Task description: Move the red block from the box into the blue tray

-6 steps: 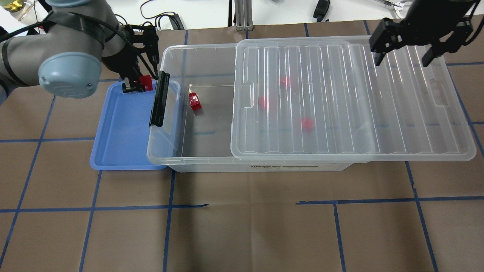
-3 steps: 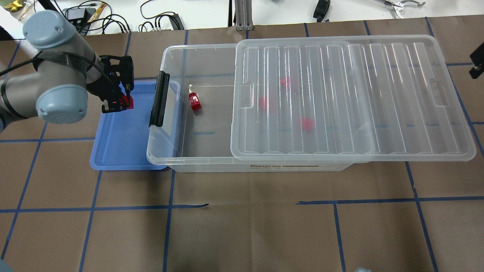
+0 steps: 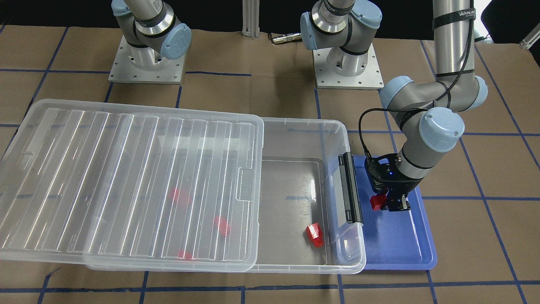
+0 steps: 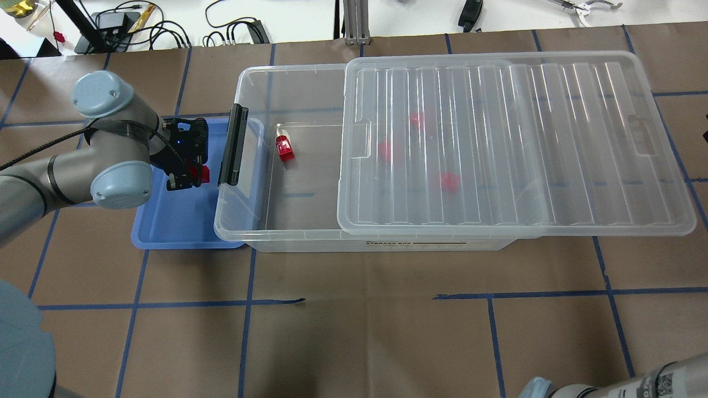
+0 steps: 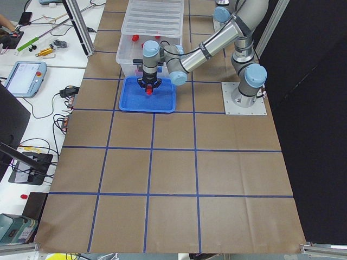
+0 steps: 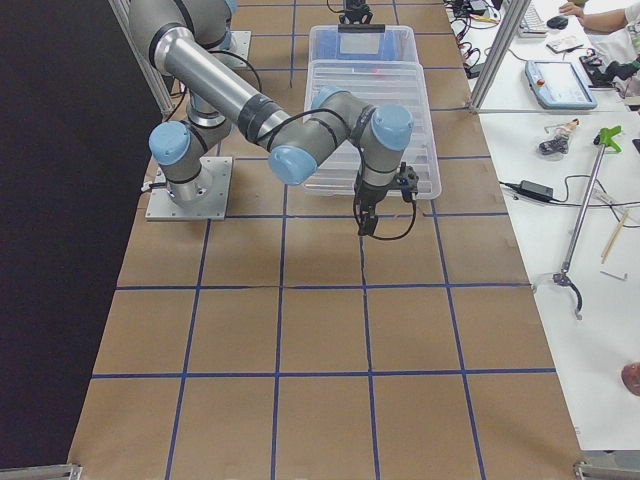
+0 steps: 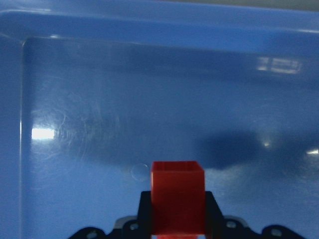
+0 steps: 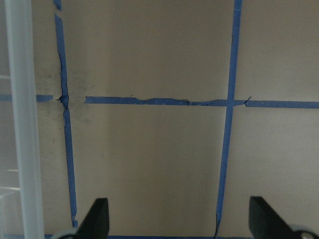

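Observation:
My left gripper (image 4: 188, 176) is shut on the red block (image 4: 203, 174) and holds it low over the blue tray (image 4: 177, 224), near the box's latch end. The left wrist view shows the red block (image 7: 178, 199) between the jaws over the tray floor (image 7: 99, 164), with its shadow beyond it. The front view shows the same grip (image 3: 388, 203) on the block (image 3: 376, 202) over the tray (image 3: 396, 247). The box (image 4: 287, 235) is half covered by its lid (image 4: 514, 143). My right gripper (image 8: 179, 221) is open and empty over the brown paper beside the box's edge (image 8: 22, 124).
A red piece with a shiny slanted face (image 4: 285, 148) lies in the box's open part. Three blurred red pieces (image 4: 385, 150) show through the ribbed lid. The black latch bar (image 4: 232, 146) overhangs the tray's right side. Cables and tools lie beyond the table's far edge.
My left gripper has carried the red block down over the tray's middle. My right gripper has left the lid and the overhead view.

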`<state>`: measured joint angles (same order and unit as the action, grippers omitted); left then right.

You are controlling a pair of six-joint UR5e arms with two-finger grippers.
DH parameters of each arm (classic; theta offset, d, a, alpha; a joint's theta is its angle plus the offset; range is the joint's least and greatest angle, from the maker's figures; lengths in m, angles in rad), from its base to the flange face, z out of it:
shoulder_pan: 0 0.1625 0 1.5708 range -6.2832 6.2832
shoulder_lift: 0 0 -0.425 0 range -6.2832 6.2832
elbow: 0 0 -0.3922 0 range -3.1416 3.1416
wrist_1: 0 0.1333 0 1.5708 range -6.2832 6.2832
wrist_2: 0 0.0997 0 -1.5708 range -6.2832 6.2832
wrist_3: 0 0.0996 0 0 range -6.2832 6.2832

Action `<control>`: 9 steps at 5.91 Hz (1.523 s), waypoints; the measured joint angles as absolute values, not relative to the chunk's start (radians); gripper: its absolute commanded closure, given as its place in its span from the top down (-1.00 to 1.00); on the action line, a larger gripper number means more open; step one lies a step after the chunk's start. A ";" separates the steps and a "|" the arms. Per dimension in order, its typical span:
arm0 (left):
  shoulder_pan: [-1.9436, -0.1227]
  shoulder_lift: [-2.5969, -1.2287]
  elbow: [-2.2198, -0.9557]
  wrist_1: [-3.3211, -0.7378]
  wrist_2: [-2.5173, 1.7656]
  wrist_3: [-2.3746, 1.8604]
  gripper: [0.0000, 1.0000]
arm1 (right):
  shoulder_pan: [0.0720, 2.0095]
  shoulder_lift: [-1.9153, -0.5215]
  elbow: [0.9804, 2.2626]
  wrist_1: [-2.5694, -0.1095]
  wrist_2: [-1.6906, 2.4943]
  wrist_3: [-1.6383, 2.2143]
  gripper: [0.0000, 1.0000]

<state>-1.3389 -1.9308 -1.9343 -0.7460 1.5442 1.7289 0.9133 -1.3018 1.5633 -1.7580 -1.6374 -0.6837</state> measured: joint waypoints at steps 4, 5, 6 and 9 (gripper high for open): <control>-1.343 -1.952 -1.924 -0.727 1.545 1.728 0.97 | 0.983 -1.324 1.651 -1.811 -1.590 -0.600 1.00; -1.353 -1.920 -1.896 -0.788 1.550 1.698 0.97 | 1.021 -1.328 1.652 -1.804 -1.584 -0.563 1.00; -1.363 -1.863 -1.831 -0.944 1.548 1.638 0.97 | 1.073 -1.335 1.660 -1.799 -1.581 -0.510 1.00; -1.411 -1.701 -1.649 -1.321 1.553 1.196 0.97 | 1.177 -1.386 1.742 -1.798 -1.522 -0.373 1.00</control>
